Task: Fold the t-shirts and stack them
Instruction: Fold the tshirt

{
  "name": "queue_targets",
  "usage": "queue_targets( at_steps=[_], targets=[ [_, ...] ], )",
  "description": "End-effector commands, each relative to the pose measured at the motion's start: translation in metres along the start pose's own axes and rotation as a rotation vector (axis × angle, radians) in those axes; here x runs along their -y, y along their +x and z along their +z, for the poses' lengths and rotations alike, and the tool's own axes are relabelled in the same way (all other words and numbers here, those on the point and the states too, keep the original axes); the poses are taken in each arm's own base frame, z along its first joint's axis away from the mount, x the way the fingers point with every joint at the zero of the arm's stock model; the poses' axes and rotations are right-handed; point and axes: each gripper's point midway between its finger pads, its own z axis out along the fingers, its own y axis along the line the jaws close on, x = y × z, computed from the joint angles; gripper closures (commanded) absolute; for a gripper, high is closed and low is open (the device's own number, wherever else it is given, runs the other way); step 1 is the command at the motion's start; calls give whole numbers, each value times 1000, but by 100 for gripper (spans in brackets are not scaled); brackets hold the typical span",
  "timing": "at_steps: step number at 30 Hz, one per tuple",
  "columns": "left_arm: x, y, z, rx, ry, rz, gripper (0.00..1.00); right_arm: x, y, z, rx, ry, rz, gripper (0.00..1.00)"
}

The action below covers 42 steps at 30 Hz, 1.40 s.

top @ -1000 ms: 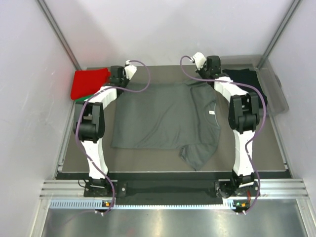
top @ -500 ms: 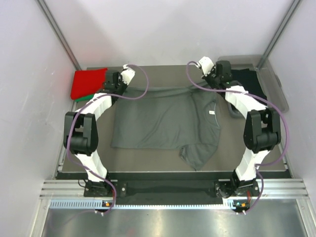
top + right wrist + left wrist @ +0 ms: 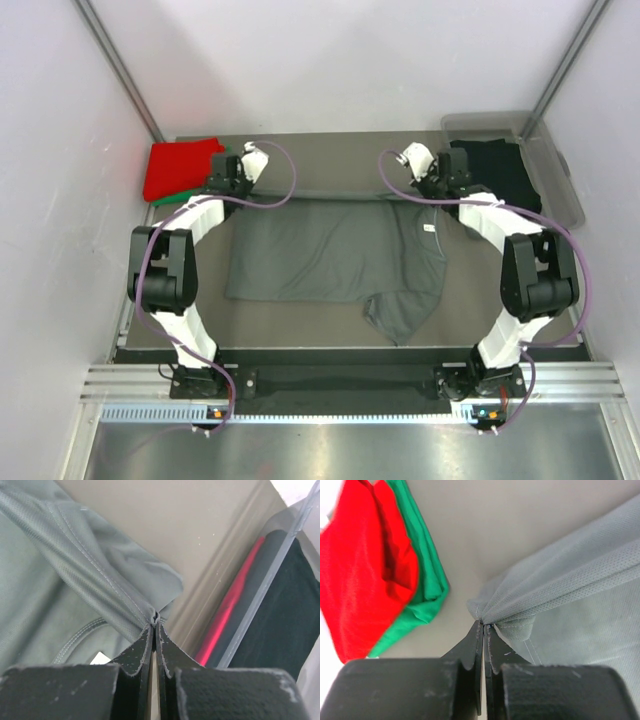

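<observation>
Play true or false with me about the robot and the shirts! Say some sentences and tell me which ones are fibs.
1. The left jaws pinch the grey t-shirt. True.
2. The red t-shirt lies on top of the green t-shirt. True.
3. The black t-shirt lies in the middle of the table. False: it sits in the clear tub at the far right.
4. The right jaws are open and empty. False: they are shut on the grey t-shirt's edge.
</observation>
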Motion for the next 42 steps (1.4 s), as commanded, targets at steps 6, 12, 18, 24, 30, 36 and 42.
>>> queue_targets(
  at_steps=[6, 12, 18, 24, 30, 36, 42],
  targets=[
    [-8, -3, -16, 31, -24, -19, 100, 6, -22, -23, 86, 30, 13, 100],
    [4, 12, -17, 0, 16, -1, 100, -11, -1, -22, 59, -2, 28, 100],
    [-1, 6, -18, 1, 17, 18, 100, -17, 8, -23, 53, -4, 28, 100],
    [-2, -4, -20, 10, 38, 36, 100, -19, 8, -26, 54, -7, 31, 100],
    [4, 25, -34, -86, 38, 44, 96, -38, 19, -38, 40, -79, 37, 100],
    [-9, 19, -94, 44, -79, 37, 24, -77, 28, -81, 49, -230, 86, 58],
    [2, -12, -74, 92, 32, -42, 28, -59, -3, -70, 102, -220, 80, 47]
  ],
)
